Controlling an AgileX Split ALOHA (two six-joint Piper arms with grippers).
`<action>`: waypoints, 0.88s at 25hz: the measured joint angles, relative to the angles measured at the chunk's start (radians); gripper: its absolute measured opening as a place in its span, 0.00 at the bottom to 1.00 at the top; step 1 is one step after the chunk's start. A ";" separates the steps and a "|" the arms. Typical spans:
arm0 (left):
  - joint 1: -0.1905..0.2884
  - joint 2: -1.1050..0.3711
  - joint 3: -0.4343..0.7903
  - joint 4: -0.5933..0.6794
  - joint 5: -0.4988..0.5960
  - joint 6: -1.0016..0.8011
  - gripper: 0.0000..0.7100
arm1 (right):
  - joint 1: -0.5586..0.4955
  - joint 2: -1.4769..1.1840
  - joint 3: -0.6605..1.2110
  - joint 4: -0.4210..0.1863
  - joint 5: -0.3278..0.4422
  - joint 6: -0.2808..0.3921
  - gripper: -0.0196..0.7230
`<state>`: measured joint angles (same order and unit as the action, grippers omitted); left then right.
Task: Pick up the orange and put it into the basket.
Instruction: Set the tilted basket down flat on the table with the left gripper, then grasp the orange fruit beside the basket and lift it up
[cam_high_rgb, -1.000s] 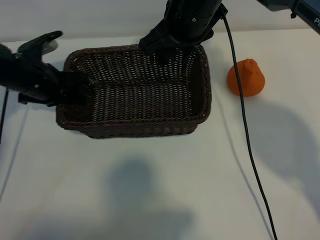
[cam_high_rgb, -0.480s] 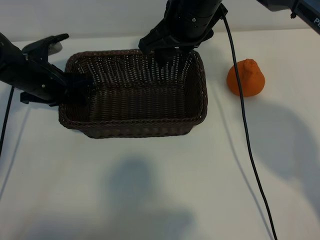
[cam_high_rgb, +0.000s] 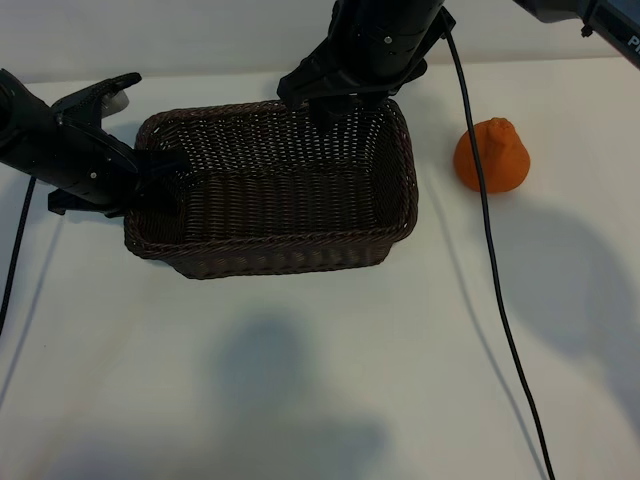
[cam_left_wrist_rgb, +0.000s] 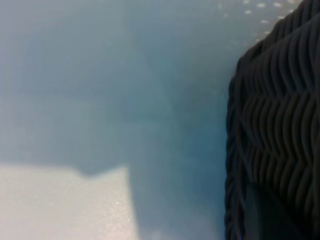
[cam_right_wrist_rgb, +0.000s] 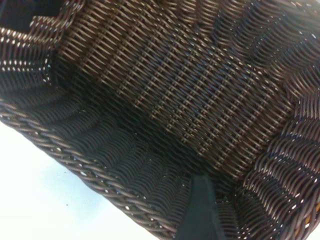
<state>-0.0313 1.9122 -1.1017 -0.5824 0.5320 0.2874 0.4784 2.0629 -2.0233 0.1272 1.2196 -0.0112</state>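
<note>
Ext. view: basket (cam_high_rgb: 275, 262) is sitting mid-table on the white table (cam_high_rgb: 300, 380), empty inside. Orange (cam_high_rgb: 491, 155) is resting on the table well apart from the basket, off its right end, knob up, w/ a black cable (cam_high_rgb: 495, 280) running across in front of it. Nothing is touching the orange.

Left gripper (cam_high_rgb: 150, 170) is sitting at the basket's left end, fingers clenched on the rim/wall there, one finger dipping inside the basket, the other hidden outside. Left arm is reaching in from the left edge.

Right gripper (cam_high_rgb: 330, 100) is hanging over the basket's far rim, near its right half, fingers spread & gripping nothing; the arm body is covering part of the rim from this angle.

Left wrist view is giving what ext. can't: a close look at the basket's inner weave (cam_left_wrist_rgb: 280, 125) beside bare table, w/ a dark finger edge (cam_left_wrist_rgb: 260, 220) lying against the wicker. No orange in it.

Right wrist view is looking straight down into the basket: woven floor (cam_right_wrist_rgb: 175, 90), sloping walls, braided rim (cam_right_wrist_rgb: 75, 160), a strip of table outside. One dark fingertip (cam_right_wrist_rgb: 200, 210) is showing over the inside wall, not pinching anything. Orange isn't showing here either; only the ext. view is placing it.
</note>
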 joint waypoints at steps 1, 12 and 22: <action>0.000 0.000 0.000 0.000 0.000 0.000 0.21 | 0.000 0.000 0.000 0.000 0.000 0.000 0.75; 0.000 0.000 -0.001 -0.020 0.020 -0.005 0.91 | 0.000 0.000 0.000 0.000 0.000 0.001 0.75; 0.000 -0.107 -0.002 -0.018 0.069 -0.006 0.85 | 0.000 0.000 0.000 -0.001 0.000 0.000 0.75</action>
<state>-0.0313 1.8053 -1.1040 -0.6005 0.6012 0.2818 0.4784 2.0629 -2.0233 0.1266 1.2196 -0.0113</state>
